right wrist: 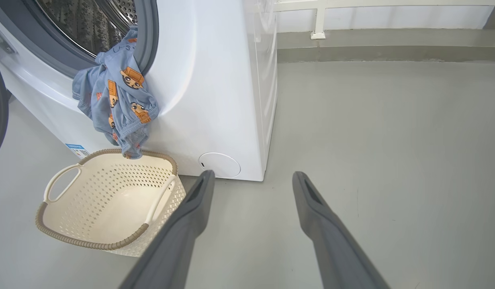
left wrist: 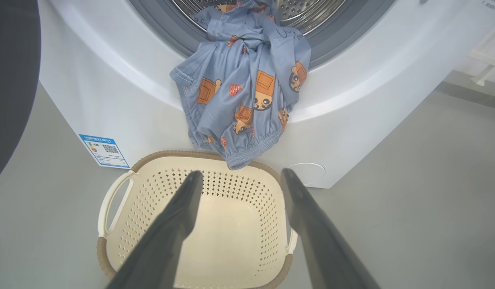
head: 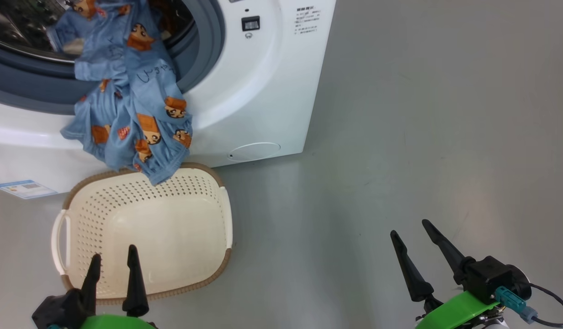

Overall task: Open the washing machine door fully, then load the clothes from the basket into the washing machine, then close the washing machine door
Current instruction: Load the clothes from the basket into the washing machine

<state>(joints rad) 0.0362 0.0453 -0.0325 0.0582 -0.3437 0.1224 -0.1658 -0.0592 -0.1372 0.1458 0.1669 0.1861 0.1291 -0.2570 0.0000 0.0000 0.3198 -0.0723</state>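
The door (left wrist: 10,80) is seen as a dark curved rim far to the left of the left end effector (head: 114,252), swung clear of the opening of the machine (head: 263,91). A blue label (head: 23,188) is stuck at the machine's lower corner, ahead and to the left of that end effector. The left end effector is held with its two fingers apart and nothing gripped, poised over the near rim of the basket (head: 172,237). The basket is set on the floor (head: 423,137) just ahead of it, close in front of the machine, with its smooth bottom laid bare.

Beyond the basket, straight ahead of the left fingertips, a light blue garment (head: 135,114) with orange prints is draped over the grey seal (head: 208,41). Its upper part is laid in the mouth of the steel drum (left wrist: 303,12), and its lower part is hung down the white front, the hem reaching the basket's far rim. Whether hem and rim touch cannot be told.

A round cover (head: 254,151) is set low on the machine's front, ahead and to the left of the right end effector (head: 409,227). That end effector is held with its fingers spread and nothing gripped, over the floor and well apart from the basket at its left.
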